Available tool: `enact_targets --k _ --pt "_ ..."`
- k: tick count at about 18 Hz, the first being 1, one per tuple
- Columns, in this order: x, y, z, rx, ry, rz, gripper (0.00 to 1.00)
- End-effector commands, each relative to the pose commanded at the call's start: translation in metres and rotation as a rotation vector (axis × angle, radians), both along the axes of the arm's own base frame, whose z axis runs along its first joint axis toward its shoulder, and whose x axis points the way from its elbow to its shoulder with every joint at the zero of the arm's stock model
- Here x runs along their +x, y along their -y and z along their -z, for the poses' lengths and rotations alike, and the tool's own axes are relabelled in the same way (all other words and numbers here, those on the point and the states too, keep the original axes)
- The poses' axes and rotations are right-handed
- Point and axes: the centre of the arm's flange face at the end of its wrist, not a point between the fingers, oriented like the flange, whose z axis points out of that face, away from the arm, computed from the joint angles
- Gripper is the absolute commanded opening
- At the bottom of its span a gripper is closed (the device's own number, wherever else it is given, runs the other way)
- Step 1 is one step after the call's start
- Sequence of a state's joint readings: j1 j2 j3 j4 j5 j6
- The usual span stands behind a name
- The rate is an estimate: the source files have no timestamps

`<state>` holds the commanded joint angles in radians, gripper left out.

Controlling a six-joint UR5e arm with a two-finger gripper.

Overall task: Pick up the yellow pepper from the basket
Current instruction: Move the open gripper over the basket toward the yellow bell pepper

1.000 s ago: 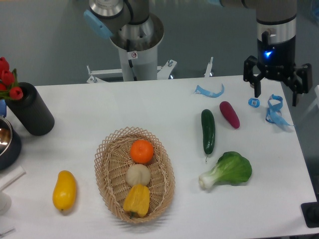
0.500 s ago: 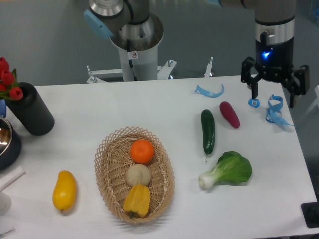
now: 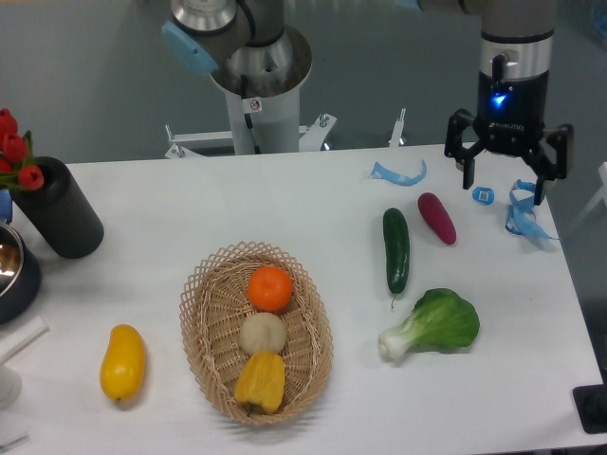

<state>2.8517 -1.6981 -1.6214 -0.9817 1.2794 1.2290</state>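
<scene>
The yellow pepper [image 3: 260, 381] lies at the near end of the oval wicker basket [image 3: 202, 313], stem toward the front. An orange [image 3: 270, 288] and a pale round fruit [image 3: 263, 333] lie behind it in the basket. My gripper [image 3: 504, 187] hangs open and empty above the far right of the table, far from the basket, its fingers spread wide.
A smooth yellow mango-like fruit [image 3: 123, 362] lies left of the basket. A cucumber [image 3: 395, 249], a purple eggplant [image 3: 436, 218] and a bok choy [image 3: 434, 324] lie to the right. Blue clips [image 3: 524, 210] lie near the gripper. A black cylinder with tulips [image 3: 57, 206] stands far left.
My gripper has moved a little left above the table's far right corner, still open. Nothing on the table has moved.
</scene>
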Motion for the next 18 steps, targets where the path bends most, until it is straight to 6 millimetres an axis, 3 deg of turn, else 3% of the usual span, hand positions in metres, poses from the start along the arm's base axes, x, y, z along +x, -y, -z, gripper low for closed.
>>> enact_targets --k 3,7,9,14,16,18 --pt "0.02 -0.027 0.015 0.008 0.057 -0.009 1.0" --pt "0.035 -0.05 0.031 0.022 0.124 -0.058 1.0" --pt "0.036 -0.054 0.039 0.029 0.159 -0.104 1.0" --pt "0.053 -0.1 0.073 0.058 0.275 -0.123 1.0" --pt "0.059 -0.122 0.078 0.125 0.292 -0.096 1.0" --pt "0.058 -0.13 0.093 0.117 0.311 -0.091 1.0"
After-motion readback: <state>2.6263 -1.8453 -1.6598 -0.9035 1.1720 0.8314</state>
